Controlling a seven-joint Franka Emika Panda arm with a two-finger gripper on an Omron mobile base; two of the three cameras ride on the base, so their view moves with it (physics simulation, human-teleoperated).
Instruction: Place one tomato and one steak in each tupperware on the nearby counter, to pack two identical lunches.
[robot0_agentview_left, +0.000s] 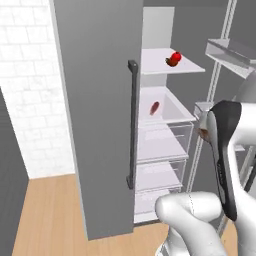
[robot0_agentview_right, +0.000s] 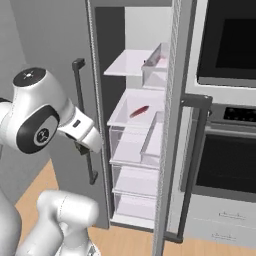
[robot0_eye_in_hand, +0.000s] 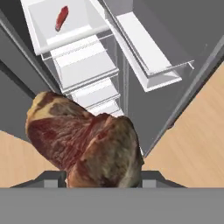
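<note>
The gripper (robot0_eye_in_hand: 103, 181) is closed on a steak (robot0_eye_in_hand: 85, 142), which sits right in front of the hand camera and hides the finger tips. The steak is a thick, lumpy slab, dark red and brown on its faces, marbled with paler streaks, with a tan band of fat along its upper left edge. In the left base view a small brown patch of it (robot0_agentview_left: 203, 133) shows just left of the arm's dark wrist.

Beyond the held piece stands an open fridge (robot0_agentview_left: 165, 130) with white shelves and clear drawers. A second steak (robot0_eye_in_hand: 61, 18) lies flat on a white shelf in the middle of the fridge, well apart from the gripper; it is a slim, elongated red piece, seen also in the left base view (robot0_agentview_left: 154, 107) and the right base view (robot0_agentview_right: 139, 111). One tomato (robot0_agentview_left: 173, 59) rests on the shelf above, toward that shelf's middle: round, bright red, with a darker, brownish-red round item at its near side.

Counted: two steaks, one held and one on the shelf, one tomato, and the darker round item beside it.

The grey fridge door (robot0_agentview_left: 95, 115) stands open on the left, with a dark vertical bar handle (robot0_agentview_left: 132, 125). On the right in the right base view is a dark-fronted oven (robot0_agentview_right: 227, 145). The floor (robot0_agentview_left: 47, 215) is light wood.
</note>
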